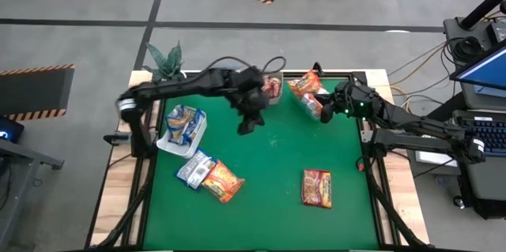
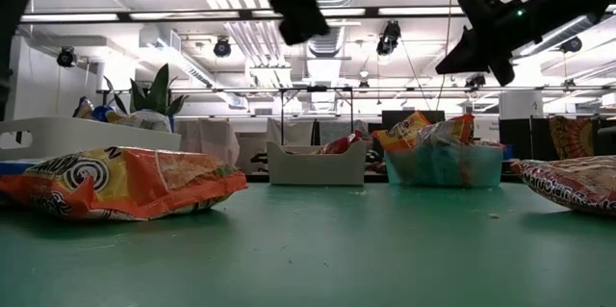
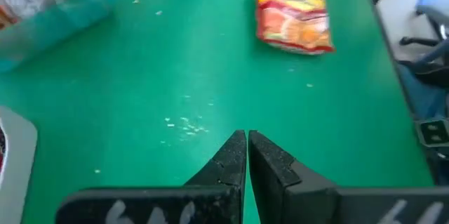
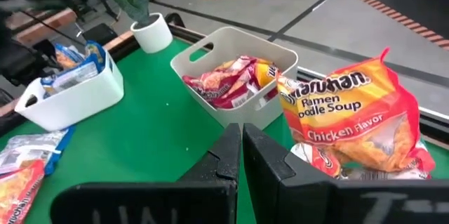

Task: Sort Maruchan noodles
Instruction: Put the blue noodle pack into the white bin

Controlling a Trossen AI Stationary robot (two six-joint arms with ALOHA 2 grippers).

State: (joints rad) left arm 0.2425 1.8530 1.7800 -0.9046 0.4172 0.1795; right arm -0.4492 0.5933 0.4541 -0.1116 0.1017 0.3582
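Three Maruchan noodle packets lie flat and loose on the green table: a blue-and-white one (image 1: 194, 168) and an orange one (image 1: 223, 181) near the left, and a dark red one (image 1: 316, 187) (image 3: 293, 20) near the right. More packets fill three tubs. My left gripper (image 1: 247, 126) (image 3: 247, 143) hangs shut and empty above the table's middle, just near of the far white tub. My right gripper (image 1: 322, 114) (image 4: 240, 140) is shut and empty, raised beside the teal tub (image 1: 310, 100), where an orange chicken packet (image 4: 351, 112) sticks up.
A white tub (image 1: 182, 129) with blue packets stands at the left. A second white tub (image 1: 273, 88) (image 4: 231, 76) with dark red packets stands at the far edge. A potted plant (image 1: 164, 61) sits at the far left corner. Bare green mat (image 1: 269, 165) lies between the loose packets.
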